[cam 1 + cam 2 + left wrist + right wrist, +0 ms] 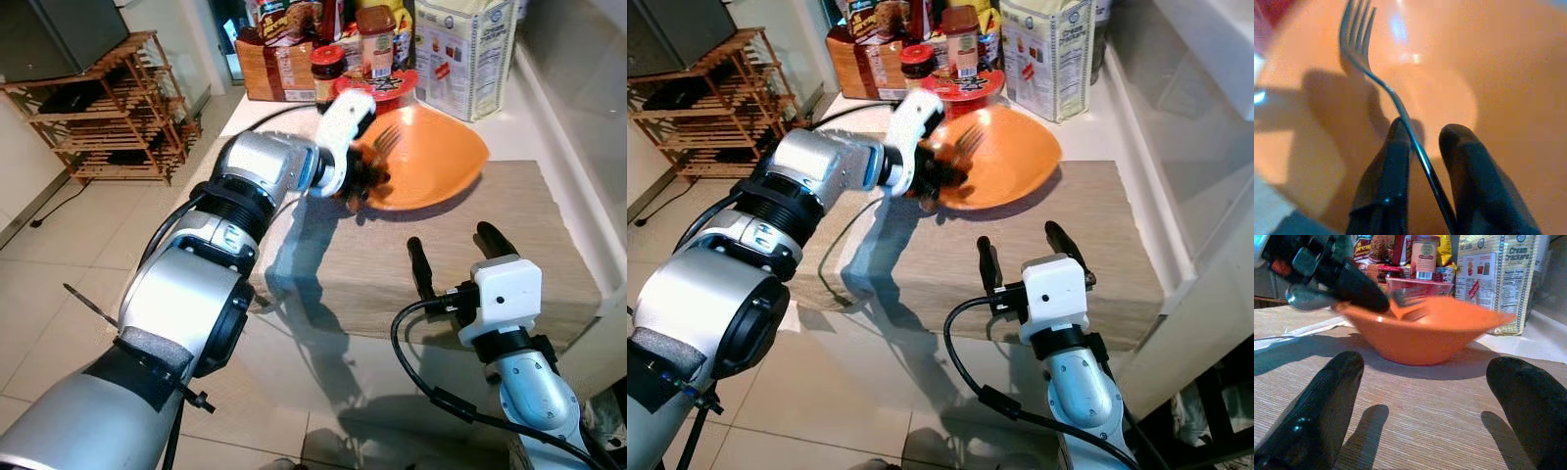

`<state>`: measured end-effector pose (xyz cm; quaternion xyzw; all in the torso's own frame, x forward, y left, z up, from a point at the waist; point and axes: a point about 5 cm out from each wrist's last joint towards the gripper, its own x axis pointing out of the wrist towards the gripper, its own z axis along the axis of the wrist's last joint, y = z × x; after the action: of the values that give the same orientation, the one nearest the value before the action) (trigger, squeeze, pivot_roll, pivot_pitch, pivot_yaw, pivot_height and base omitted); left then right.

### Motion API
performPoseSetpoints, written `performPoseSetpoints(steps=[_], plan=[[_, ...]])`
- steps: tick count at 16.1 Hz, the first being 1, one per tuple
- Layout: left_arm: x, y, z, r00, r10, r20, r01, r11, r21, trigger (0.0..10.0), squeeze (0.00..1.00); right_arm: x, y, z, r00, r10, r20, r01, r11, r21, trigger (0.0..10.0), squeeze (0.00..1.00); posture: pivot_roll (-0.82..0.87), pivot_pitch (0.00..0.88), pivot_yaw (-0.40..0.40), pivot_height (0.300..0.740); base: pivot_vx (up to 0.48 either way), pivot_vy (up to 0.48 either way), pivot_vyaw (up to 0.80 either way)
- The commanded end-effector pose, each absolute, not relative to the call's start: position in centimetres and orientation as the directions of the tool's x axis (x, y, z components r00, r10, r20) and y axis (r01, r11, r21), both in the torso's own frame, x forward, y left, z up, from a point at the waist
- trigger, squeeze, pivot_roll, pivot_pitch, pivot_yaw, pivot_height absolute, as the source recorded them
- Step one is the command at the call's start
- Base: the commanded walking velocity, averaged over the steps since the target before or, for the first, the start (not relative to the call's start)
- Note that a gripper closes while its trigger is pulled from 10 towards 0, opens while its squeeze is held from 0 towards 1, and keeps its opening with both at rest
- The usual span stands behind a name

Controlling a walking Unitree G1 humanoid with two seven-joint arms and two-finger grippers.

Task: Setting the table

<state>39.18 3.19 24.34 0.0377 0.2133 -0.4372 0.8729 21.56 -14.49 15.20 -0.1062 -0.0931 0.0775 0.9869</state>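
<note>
Head views: the left gripper [364, 174] grasped a fork [387, 143] over the orange bowl [441, 157] on the placemat [509, 245]. Left wrist: tines inside; lower gently before releasing. Right wrist: right gripper [1430, 406] spread, empty.

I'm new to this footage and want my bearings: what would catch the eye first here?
The bright orange bowl on the woven placemat, with the left gripper holding a metal fork over its inside. Nearer the camera, the right gripper hovers open above the mat. Behind the bowl, jars and a cracker bag crowd the counter.
</note>
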Motion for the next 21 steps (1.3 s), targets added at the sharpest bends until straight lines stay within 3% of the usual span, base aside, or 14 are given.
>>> performPoseSetpoints(steps=[1,7,12,13,14,15,16,21], plan=[[39.5,3.3,26.1,0.561,-0.748,-0.355,0.777,0.623,-0.086,0.0,0.00,21.7,-14.1,15.1,0.969,0.183,0.165,-0.145,0.965,-0.217,10.0,0.00,-0.25,0.003,0.177,0.722,0.000,0.000,0.00],[38.4,4.9,28.0,0.596,-0.802,-0.052,0.799,0.598,-0.064,0.0,0.00,22.2,-14.1,14.8,0.970,0.177,0.167,-0.139,0.967,-0.213,10.0,0.00,-0.23,0.000,0.165,0.722,0.000,0.000,0.00],[36.7,7.4,26.6,0.647,-0.763,0.004,0.761,0.645,-0.065,0.0,0.00,23.2,-13.8,14.7,0.963,0.200,0.180,-0.160,0.964,-0.213,10.0,0.00,-0.19,0.000,0.136,0.722,0.000,0.000,0.00],[36.6,7.4,26.8,0.649,-0.761,-0.007,0.761,0.649,0.005,4.5,0.00,23.4,-13.7,14.7,0.960,0.213,0.179,-0.173,0.961,-0.215,10.0,0.00,-0.18,0.000,0.136,0.722,0.000,0.000,0.00],[36.4,7.4,27.1,0.649,-0.761,-0.009,0.761,0.648,0.037,10.0,0.00,23.6,-13.6,14.7,0.959,0.218,0.181,-0.177,0.960,-0.216,10.0,0.00,-0.18,0.000,0.136,0.722,0.000,0.000,0.00],[36.3,7.4,27.3,0.645,-0.764,-0.001,0.764,0.644,0.047,10.0,0.00,23.7,-13.6,14.7,0.958,0.216,0.186,-0.175,0.961,-0.216,10.0,0.00,-0.18,0.000,0.141,0.722,0.000,0.000,0.00],[36.2,7.6,27.4,0.662,-0.749,0.011,0.747,0.662,0.061,10.0,1.00,23.8,-13.5,14.7,0.958,0.212,0.194,-0.169,0.962,-0.216,10.0,0.00,-0.18,0.000,0.151,0.722,0.000,0.000,0.00],[35.5,7.8,25.7,0.702,-0.711,0.039,0.709,0.703,0.054,10.0,1.00,24.0,-13.8,14.6,0.961,0.185,0.205,-0.142,0.968,-0.208,10.0,0.00,-0.19,0.000,0.149,0.722,0.000,0.000,0.00]])
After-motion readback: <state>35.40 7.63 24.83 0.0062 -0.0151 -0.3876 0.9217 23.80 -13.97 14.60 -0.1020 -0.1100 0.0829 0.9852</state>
